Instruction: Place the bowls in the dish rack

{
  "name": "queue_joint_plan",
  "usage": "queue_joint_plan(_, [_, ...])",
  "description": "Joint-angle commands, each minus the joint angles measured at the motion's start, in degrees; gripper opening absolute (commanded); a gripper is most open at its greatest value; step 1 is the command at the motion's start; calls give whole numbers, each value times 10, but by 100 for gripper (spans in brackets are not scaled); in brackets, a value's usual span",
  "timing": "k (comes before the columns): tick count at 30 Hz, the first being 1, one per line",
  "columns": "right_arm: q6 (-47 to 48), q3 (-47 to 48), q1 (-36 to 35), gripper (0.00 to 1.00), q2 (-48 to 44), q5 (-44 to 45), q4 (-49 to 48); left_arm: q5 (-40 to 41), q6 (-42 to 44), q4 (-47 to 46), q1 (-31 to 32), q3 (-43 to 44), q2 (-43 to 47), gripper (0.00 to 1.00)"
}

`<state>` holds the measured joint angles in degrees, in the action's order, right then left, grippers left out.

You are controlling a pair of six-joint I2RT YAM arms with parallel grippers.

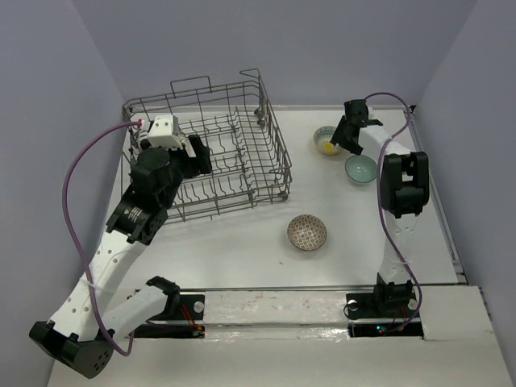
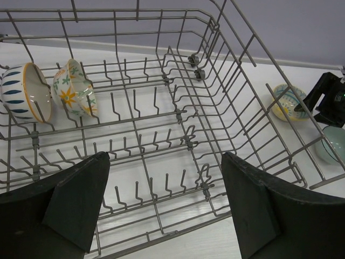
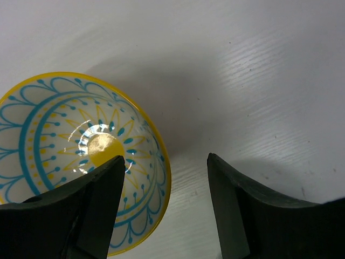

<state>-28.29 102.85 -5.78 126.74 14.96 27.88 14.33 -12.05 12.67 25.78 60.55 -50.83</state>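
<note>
The rack [image 1: 274,147] is sitting at the far left of the worktop [image 1: 242,258]. The left hand [image 2: 164,178] is hovering over it with its fingers wide apart, holding nothing. If that hand is dropping or swinging left from here, it is risking a snag on the tines or a knock to the two bowls already leaning there, the blue-marked bowl [image 2: 24,91] and the flowered bowl [image 2: 75,89]. The right hand [image 3: 164,183] is hanging over the yellow-rimmed bowl [image 3: 81,156] on the worktop, right of the rack. Its fingers are apart and not gripping, one above the bowl's inside and the other outside the rim. The rim is looking thin and glazed, so a shallow or off-centre pinch is probably risking a slip or a tip-out on the lift. The teal bowl [image 1: 360,168] is lying near it, so a wide swing is risking a bump, while the brown bowl [image 1: 307,232] is waiting nearer the arms.
</note>
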Motion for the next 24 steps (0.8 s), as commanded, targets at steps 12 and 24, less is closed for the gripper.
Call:
queue_joint_plan(12, [-8,-3,5,22,12,-47,-49,21,2,-30,1,-8,-9,93])
queue_joint_plan(24, [-14,-71,5,1,-142,9,-50,18,-27,-13,1,30,-38,93])
